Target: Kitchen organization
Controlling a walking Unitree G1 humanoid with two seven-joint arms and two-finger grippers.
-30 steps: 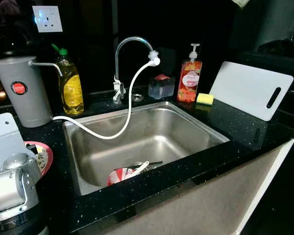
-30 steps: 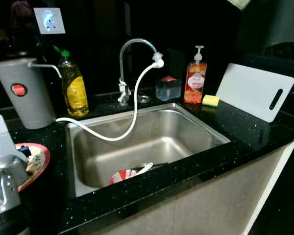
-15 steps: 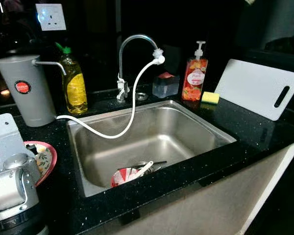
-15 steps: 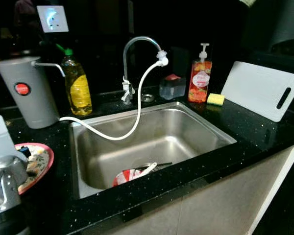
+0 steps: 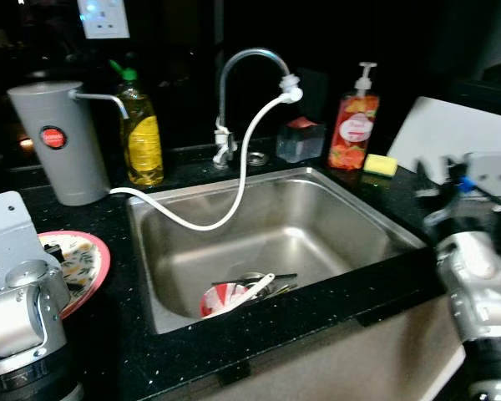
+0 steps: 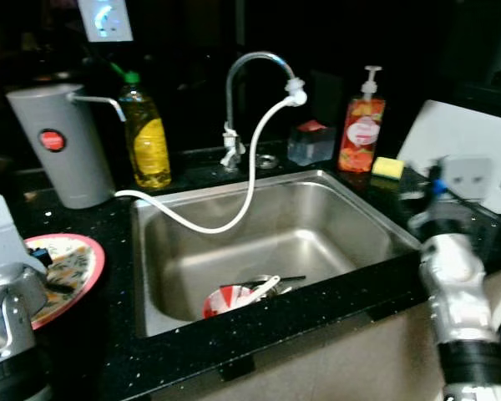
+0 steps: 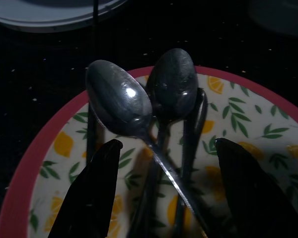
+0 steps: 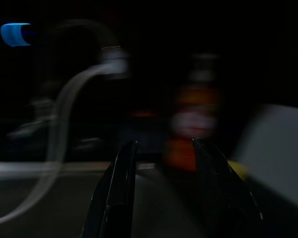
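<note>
Nearest, the left gripper [image 7: 164,148] hovers with its fingers spread wide over a red-rimmed, lemon-patterned plate [image 5: 90,266] on the black countertop [image 5: 259,334] left of the sink; the fingers grip nothing. Two steel spoons [image 7: 149,106] lie crossed on the plate between the fingertips, bowls pointing away from the wrist. The right arm [image 5: 476,284] is raised over the counter's right front corner; the right gripper [image 8: 161,148] has a moderate gap between its fingers, empty, facing the sink and soap bottle. In the stainless sink [image 5: 317,209], near the front wall, rests a red-and-white bowl [image 5: 221,298] with a white utensil [image 5: 252,286] and dark cutlery. A white hose [image 5: 234,167] loops from the tap [image 5: 242,67] across the basin to a grey dispenser [image 5: 54,142]. Along the back stand a yellow detergent bottle [image 5: 142,138], an orange soap pump bottle [image 5: 355,125], a yellow sponge [image 5: 380,164] and a white cutting board [image 5: 438,129].
</note>
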